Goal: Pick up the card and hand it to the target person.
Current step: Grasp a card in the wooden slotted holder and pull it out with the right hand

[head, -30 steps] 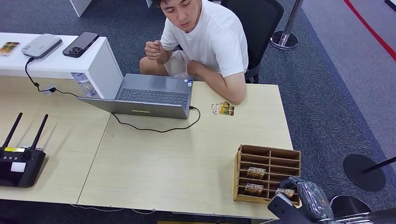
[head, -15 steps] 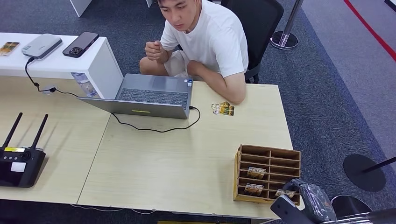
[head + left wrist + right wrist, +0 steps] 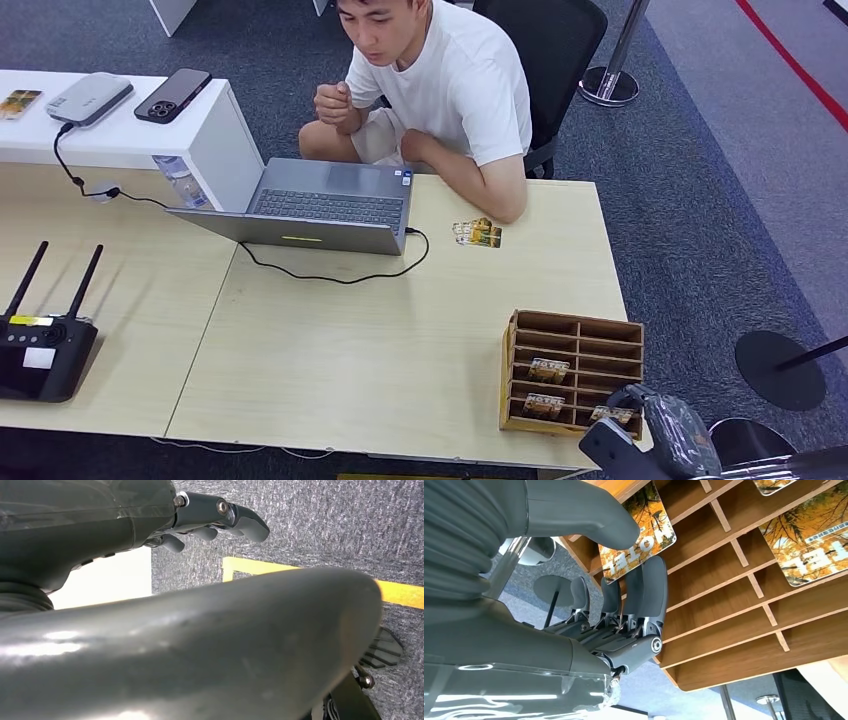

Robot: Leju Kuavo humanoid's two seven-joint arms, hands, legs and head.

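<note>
Right robot hand (image 3: 624, 580) now closing thumb and fingers on card (image 3: 639, 535) in wooden rack (image 3: 572, 372), readying lift toward person (image 3: 440, 90).

Autumn-print card (image 3: 636, 535) in wooden rack's (image 3: 572, 372) near-right slot

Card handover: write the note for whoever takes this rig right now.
Left robot hand: hangs over the carpet, holds nothing.
Right robot hand: at the rack's near right corner, thumb on a card, fingers under it; a firm grip cannot be confirmed.
Person: seated across the table, beside the laptop.
Done: reach to the card.
Left: secure it, lift it out of its slot, carry it across to the person.
</note>
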